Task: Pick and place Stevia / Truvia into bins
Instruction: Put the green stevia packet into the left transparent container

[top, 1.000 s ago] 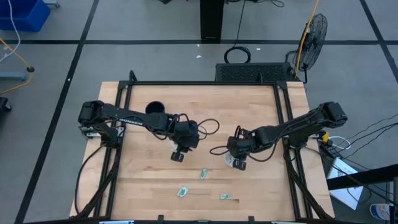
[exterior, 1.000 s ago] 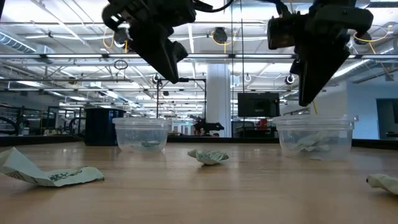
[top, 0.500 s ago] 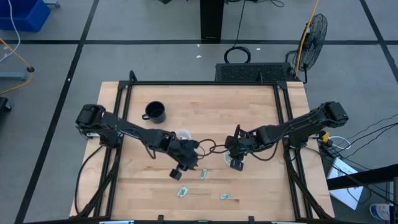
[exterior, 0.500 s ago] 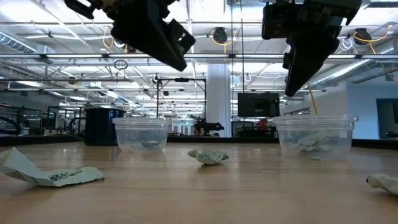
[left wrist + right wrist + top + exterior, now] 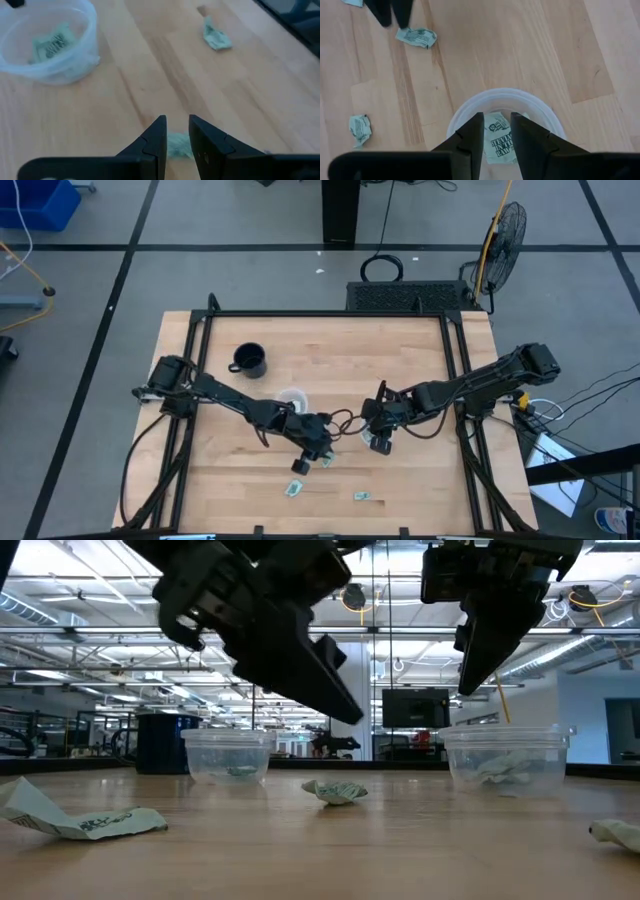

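High view: left tool point(image 5: 301, 465) near packet point(image 5: 327, 460), mid-table.

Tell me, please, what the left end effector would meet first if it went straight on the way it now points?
Probably the Stevia packet lying on the table just past its fingertips. The left end effector is open, with the packet showing in the gap, though depth is hard to judge.

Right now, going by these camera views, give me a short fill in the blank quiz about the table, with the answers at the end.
1. The left gripper hangs over a loose ____ packet.
2. The right gripper hangs over a clear ____ holding packets.
3. The black ____ stands near the table's far left corner.
4. Loose packets on the wood in the high view: ____.

Answers: green; cup; mug; three
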Robot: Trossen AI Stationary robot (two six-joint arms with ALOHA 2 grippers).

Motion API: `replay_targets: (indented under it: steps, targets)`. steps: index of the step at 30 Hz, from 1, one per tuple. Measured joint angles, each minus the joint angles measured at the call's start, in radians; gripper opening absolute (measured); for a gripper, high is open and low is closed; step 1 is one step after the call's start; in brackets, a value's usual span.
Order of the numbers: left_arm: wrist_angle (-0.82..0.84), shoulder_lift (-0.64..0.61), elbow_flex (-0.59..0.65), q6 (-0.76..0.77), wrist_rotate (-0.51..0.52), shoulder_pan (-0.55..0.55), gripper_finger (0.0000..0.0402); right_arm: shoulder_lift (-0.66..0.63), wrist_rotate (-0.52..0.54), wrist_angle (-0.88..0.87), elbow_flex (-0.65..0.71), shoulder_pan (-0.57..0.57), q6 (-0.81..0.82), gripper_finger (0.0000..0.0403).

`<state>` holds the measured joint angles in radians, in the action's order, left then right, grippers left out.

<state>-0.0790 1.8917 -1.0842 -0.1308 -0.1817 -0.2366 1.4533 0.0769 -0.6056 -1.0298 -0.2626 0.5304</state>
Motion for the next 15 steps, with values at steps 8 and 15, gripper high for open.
replay_targets:
  steps: [8, 15]
  targets:
    - [0.000, 0.026, 0.000, 0.037, -0.002, 0.008, 0.0088, 0.000, 0.000, 0.005, 0.000, 0.000, -0.001, 0.0089]
    - [0.017, 0.029, 0.000, 0.040, -0.023, 0.006, 0.0089, 0.000, 0.000, 0.008, 0.000, 0.000, 0.007, 0.0089]
